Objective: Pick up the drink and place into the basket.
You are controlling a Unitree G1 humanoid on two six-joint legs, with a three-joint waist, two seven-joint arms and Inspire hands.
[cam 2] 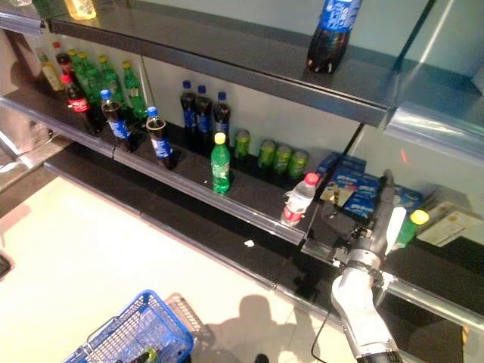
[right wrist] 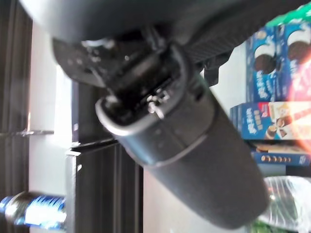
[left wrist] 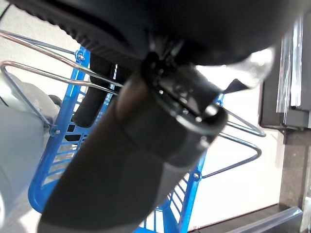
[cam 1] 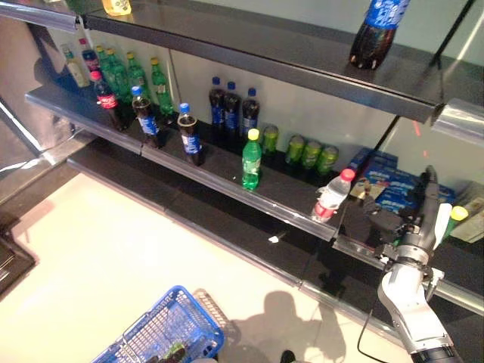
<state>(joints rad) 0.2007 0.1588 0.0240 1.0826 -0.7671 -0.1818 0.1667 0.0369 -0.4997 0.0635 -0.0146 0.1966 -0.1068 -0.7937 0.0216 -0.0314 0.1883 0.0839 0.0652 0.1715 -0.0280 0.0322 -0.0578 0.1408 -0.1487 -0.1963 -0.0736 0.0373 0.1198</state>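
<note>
A green drink with a yellow cap (cam 1: 456,217) stands on the lower shelf (cam 1: 227,181) at the far right. My right hand (cam 1: 425,215) is raised at the shelf just left of that drink, its fingers (cam 1: 429,189) straight and open, the white plate on its back beside the bottle; I cannot tell if it touches. It also shows in the right eye view (cam 2: 380,227). The blue basket (cam 1: 162,333) hangs low at the left with something dark and green in it. In the left wrist view my left hand (left wrist: 146,145) is shut on the basket's wire handles (left wrist: 43,73).
A clear bottle with a red cap (cam 1: 333,195) stands left of my right hand. A green bottle (cam 1: 251,160), dark cola bottles (cam 1: 189,136), green cans (cam 1: 310,153) and blue biscuit boxes (cam 1: 393,189) fill the shelf. A cola bottle (cam 1: 376,30) stands on the upper shelf.
</note>
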